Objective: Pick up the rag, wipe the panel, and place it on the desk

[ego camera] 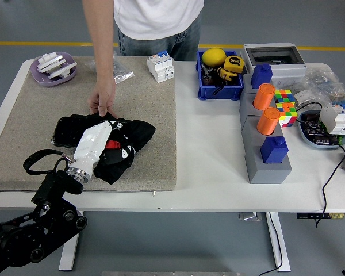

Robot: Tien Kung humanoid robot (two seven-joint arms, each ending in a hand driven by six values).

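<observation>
A black rag (126,144) lies bunched over the right end of a black panel (66,131) on the beige mat (144,103). My left hand (98,141), white with a black arm behind it, presses on the rag with its fingers buried in the cloth. A person stands at the far side; the person's hand (102,102) rests on the panel's far edge and holds it steady. My right hand is out of view.
A purple dish (53,69) with white parts sits at the mat's far left. A white breaker (161,66), a blue bin (220,75) with a tape measure, a grey block (265,144) with orange and blue pegs, and a colour cube (286,106) stand to the right.
</observation>
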